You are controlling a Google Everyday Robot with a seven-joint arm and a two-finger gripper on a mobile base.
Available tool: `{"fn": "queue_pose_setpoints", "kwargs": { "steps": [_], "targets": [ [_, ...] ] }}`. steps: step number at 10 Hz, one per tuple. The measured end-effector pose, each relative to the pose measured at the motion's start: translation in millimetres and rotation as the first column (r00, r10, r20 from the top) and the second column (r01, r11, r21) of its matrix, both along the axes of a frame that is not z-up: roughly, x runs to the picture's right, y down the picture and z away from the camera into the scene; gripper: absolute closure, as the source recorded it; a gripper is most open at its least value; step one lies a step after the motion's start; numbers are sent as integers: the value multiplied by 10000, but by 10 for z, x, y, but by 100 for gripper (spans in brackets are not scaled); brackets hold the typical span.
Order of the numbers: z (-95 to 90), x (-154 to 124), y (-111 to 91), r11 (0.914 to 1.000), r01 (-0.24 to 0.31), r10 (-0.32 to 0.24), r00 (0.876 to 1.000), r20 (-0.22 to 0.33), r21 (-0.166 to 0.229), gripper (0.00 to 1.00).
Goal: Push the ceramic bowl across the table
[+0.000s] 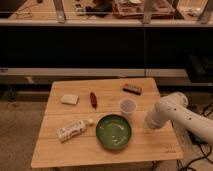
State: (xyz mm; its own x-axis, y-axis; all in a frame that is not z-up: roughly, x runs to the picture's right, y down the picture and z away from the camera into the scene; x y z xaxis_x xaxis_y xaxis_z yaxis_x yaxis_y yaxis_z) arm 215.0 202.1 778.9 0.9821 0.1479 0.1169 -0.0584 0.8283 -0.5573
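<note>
The gripper [151,123], its opening impossible to tell, hangs near the right of the glossy green round ceramic bowl [113,132] on the light plank-slatted wooden table [55,150].

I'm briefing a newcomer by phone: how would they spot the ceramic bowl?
On the slatted wooden table, look near the front edge. The ceramic bowl sits left of the gripper: wide, glossy green, far bigger than the translucent cup behind it.

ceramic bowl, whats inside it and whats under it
Inside the ceramic bowl only its green bottom shows; nothing lies in it. It sits on the table, whose planks beneath it are covered. The end effector is low over the table to the bowl's right, apart from it.
</note>
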Motion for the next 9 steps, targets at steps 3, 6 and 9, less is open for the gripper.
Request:
{"fn": "queue_pose_setpoints", "kwargs": {
  "steps": [3, 6, 9],
  "targets": [
    [51, -109, 41, 9998, 197, -197, 9998, 55, -3, 100],
    [112, -63, 155, 9999, 96, -99, 9993, -356, -92, 100],
    [104, -151, 185, 9997, -253, 250, 9960, -860, -26, 100]
  ]
}}
